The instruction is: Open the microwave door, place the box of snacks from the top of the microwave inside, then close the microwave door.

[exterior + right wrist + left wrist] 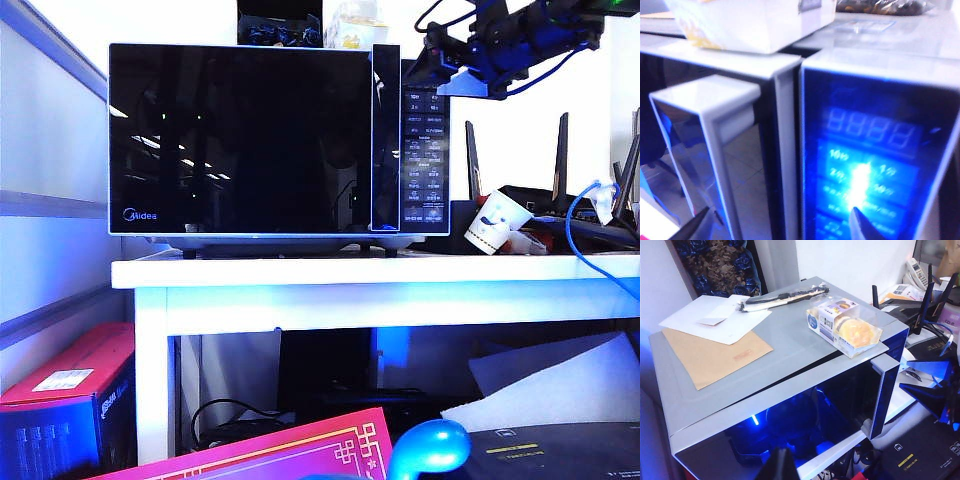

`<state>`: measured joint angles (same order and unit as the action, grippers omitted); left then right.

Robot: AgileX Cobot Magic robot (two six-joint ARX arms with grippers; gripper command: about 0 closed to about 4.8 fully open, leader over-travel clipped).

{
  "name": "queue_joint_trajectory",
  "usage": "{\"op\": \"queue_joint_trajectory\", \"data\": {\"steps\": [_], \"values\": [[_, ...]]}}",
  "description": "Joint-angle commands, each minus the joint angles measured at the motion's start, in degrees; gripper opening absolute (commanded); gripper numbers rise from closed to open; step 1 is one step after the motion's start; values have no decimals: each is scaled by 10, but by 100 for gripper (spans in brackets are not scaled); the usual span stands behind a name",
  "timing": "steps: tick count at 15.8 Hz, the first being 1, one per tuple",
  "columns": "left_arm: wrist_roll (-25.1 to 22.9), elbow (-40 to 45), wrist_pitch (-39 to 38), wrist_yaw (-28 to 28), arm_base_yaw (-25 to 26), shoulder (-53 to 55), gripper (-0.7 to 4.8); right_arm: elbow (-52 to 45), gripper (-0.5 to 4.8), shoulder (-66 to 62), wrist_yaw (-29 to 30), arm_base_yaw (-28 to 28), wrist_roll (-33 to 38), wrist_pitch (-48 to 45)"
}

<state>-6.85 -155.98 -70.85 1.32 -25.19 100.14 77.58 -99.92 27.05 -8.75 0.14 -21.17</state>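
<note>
- Microwave (270, 145): black, on white surface (380, 270); microwave door (240, 140) closed.
- Box of snacks (845, 326): on microwave's top, near the handle-side front corner.
- Right claw (780, 222): jaws apart, empty, in front of the button panel (867, 165) beside the door handle (705, 150).
- Left claw (777, 465): closed, empty, above the microwave's front.
- Papers and envelope (715, 347): on microwave's top, apart from the box.
</note>
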Motion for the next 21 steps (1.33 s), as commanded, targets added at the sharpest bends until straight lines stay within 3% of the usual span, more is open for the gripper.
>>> {"op": "queue_joint_trajectory", "data": {"steps": [1,6,14,17,21], "values": [[0,-2,2,0,-1,-2,-6,4,357,9,-43,10,-2,-34],[0,-2,2,0,-1,-2,-6,6,358,-20,-45,8,-2,-71],[0,-2,1,0,-1,-2,-6,6,358,-45,-143,-47,-2,-96],[0,-2,1,0,-1,-2,-6,6,358,-43,-109,-53,-2,-95],[0,-2,2,0,-1,-2,-6,6,357,-12,33,-40,-2,-53]]}}
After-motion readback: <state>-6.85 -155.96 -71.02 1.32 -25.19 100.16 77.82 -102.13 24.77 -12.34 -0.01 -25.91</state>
